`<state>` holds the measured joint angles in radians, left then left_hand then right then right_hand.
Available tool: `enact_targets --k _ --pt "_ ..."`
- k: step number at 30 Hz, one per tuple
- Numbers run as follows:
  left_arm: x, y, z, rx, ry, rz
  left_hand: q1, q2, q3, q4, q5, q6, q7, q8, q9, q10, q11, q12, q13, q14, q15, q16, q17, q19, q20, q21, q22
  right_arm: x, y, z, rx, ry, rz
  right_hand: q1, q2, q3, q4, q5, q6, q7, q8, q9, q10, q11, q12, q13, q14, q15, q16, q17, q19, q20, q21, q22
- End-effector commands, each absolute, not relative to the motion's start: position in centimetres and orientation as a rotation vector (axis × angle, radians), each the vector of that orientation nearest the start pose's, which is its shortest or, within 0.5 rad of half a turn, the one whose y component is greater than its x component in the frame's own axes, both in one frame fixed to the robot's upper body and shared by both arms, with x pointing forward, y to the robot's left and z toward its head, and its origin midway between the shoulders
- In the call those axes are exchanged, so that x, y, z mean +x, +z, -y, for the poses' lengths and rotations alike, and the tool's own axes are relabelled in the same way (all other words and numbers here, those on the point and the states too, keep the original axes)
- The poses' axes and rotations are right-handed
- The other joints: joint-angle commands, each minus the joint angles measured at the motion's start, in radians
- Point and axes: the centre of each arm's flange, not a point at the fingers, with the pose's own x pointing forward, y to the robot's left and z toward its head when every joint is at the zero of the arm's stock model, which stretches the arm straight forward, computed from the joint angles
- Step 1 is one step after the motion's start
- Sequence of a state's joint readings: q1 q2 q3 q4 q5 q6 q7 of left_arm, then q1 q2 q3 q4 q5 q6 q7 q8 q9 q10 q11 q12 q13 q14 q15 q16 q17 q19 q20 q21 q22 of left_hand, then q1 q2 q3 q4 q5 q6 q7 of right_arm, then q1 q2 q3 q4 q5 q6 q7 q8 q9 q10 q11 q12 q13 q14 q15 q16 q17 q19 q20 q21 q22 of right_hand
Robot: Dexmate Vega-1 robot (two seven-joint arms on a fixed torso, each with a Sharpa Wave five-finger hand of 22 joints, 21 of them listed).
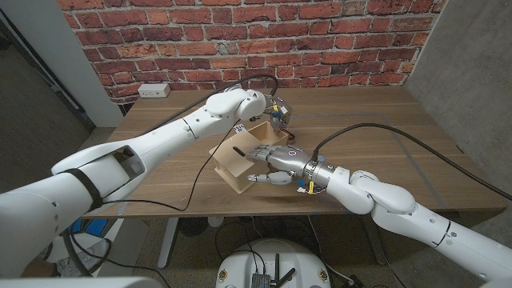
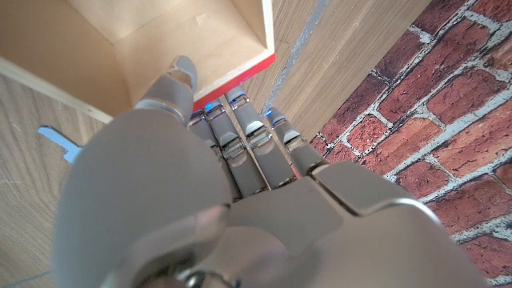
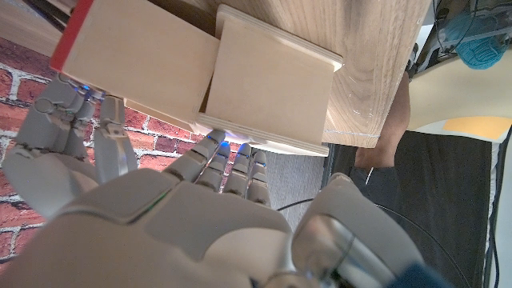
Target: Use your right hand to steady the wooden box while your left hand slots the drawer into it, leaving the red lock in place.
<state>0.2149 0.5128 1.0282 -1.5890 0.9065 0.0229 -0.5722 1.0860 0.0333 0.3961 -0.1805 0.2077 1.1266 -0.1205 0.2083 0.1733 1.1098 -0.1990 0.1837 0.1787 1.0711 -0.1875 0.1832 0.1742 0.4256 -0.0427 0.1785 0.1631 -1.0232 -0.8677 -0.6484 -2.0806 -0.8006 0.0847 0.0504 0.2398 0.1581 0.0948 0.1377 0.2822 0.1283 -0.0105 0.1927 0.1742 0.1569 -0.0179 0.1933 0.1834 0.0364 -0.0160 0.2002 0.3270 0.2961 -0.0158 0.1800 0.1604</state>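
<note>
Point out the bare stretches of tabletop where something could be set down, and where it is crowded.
Bare wood lies on the table between the right arm's black cable and the far right edge, and between the white power strip and the left arm. The middle is crowded: the left hand and right hand are at the wooden box and drawer.
</note>
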Motion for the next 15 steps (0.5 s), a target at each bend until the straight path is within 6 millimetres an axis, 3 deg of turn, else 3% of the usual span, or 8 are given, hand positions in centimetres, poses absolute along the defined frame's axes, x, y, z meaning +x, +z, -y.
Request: enact_targets --k 1,15 --pt "60.08 9.85 -2.87 2.091 -0.271 0.742 0.037 0.042 0.001 0.007 0.005 0.012 0.002 0.009 0.017 0.001 -0.002 0.003 0.006 0.009 -0.056 0.008 0.005 0.010 -0.155 0.005 0.002 48.12 -8.32 10.40 -1.624 0.420 0.965 0.006 0.009 -0.001 0.006 0.007 0.008 -0.001 0.006 0.006 0.008 0.001 0.004 0.006 0.012 0.001 0.007 0.002 0.009 -0.001 0.007 0.006" --pt "59.98 10.18 -3.27 2.058 -0.217 0.785 0.038 0.043 0.000 0.008 0.005 0.013 0.002 0.010 0.017 0.005 -0.003 0.005 0.006 0.011 -0.056 0.009 0.005 0.011 -0.155 0.005 0.002 48.42 -8.04 10.46 -1.622 0.426 0.963 0.006 0.009 -0.001 0.006 0.007 0.008 -0.001 0.006 0.006 0.008 0.001 0.004 0.006 0.012 0.001 0.007 0.002 0.009 -0.001 0.007 0.006"
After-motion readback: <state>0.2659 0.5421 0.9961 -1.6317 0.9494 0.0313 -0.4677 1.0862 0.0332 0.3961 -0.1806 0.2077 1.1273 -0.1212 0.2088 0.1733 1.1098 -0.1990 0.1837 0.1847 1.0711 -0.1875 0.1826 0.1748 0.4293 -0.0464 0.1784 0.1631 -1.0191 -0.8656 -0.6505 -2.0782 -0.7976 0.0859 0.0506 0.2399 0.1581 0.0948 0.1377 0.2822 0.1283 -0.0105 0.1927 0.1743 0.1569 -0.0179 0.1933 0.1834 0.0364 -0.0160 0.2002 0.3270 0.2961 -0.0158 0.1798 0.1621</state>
